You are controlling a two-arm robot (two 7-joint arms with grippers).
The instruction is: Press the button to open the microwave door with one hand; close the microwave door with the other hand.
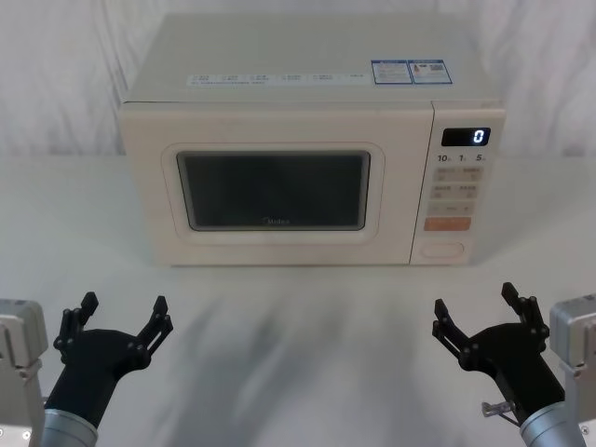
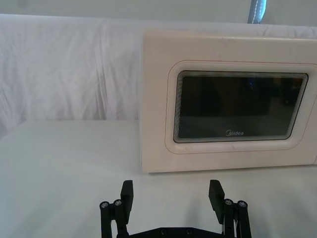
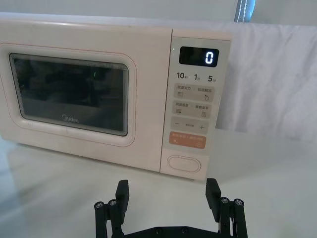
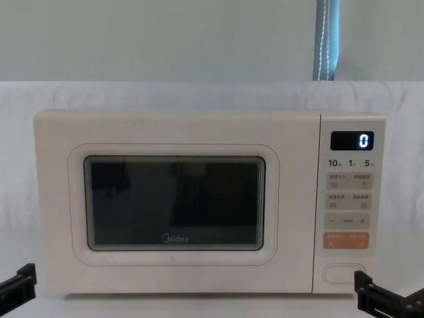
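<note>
The cream microwave stands at the back of the white table with the microwave door (image 1: 275, 191) (image 2: 233, 106) (image 3: 74, 94) (image 4: 175, 202) shut flush. The button (image 1: 442, 250) (image 3: 184, 164) (image 4: 343, 273), a blank cream pill shape, sits at the bottom of the control panel under the orange key. My left gripper (image 1: 123, 319) (image 2: 172, 196) is open near the front left of the table, well short of the door. My right gripper (image 1: 477, 306) (image 3: 168, 194) is open at the front right, in front of the panel and apart from it.
The display (image 1: 466, 137) reads 0. A white draped cloth backs the table behind the microwave. Bare white tabletop (image 1: 298, 326) lies between the grippers and the microwave's front.
</note>
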